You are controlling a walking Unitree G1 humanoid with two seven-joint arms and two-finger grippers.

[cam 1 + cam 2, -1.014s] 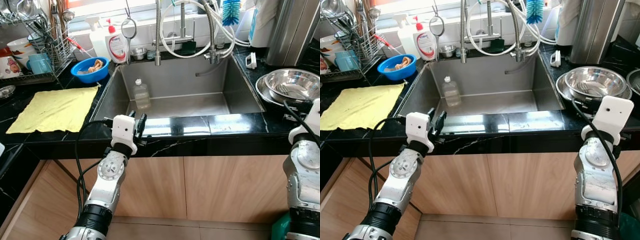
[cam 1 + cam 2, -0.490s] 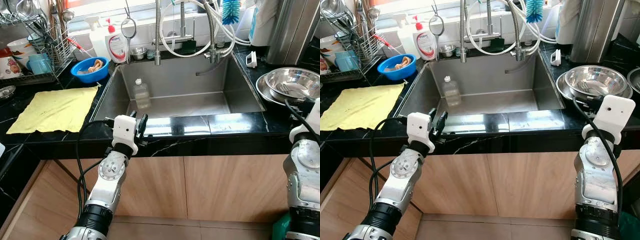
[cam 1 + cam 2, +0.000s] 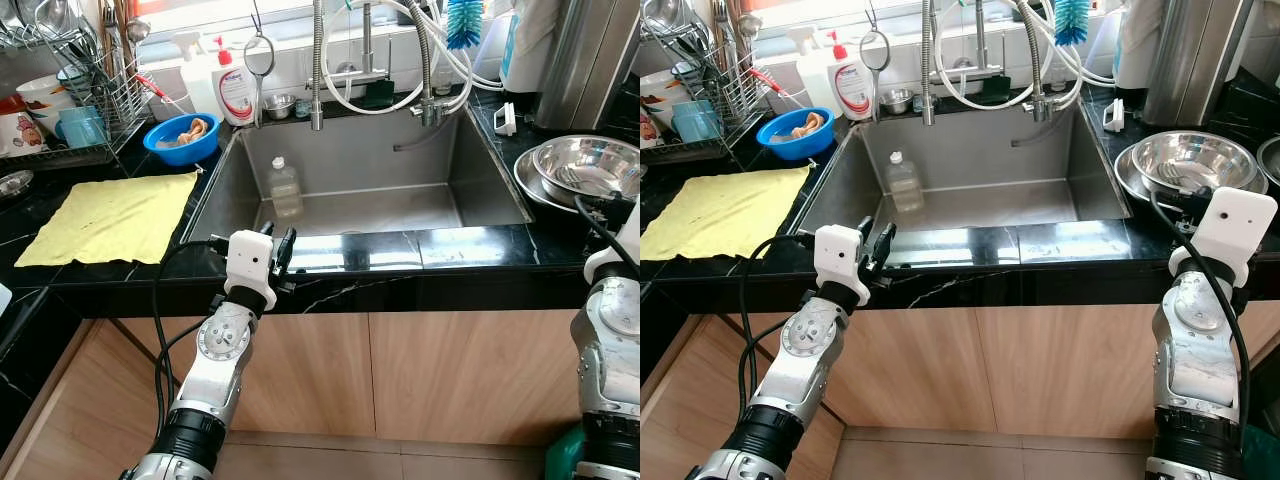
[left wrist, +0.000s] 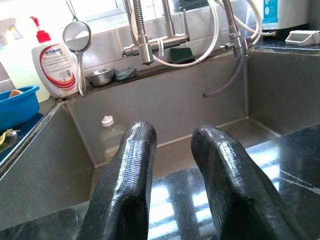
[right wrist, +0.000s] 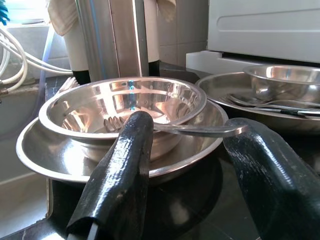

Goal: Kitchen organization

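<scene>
The right gripper (image 5: pixel 187 165) is hovering, jaws apart, just before the shiny steel bowl (image 5: pixel 125 107) with a fork (image 5: pixel 165 127), likely to grab it. The left gripper (image 4: pixel 172 165), jaws slightly apart, is facing the clear plastic bottle (image 4: pixel 107 140) in the sink.

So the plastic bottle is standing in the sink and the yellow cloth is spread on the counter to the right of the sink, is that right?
Not quite. The plastic bottle does stand in the sink, but the yellow cloth is spread on the counter to the left of the sink, not the right. The left eye view shows it, below the blue bowl.
</scene>
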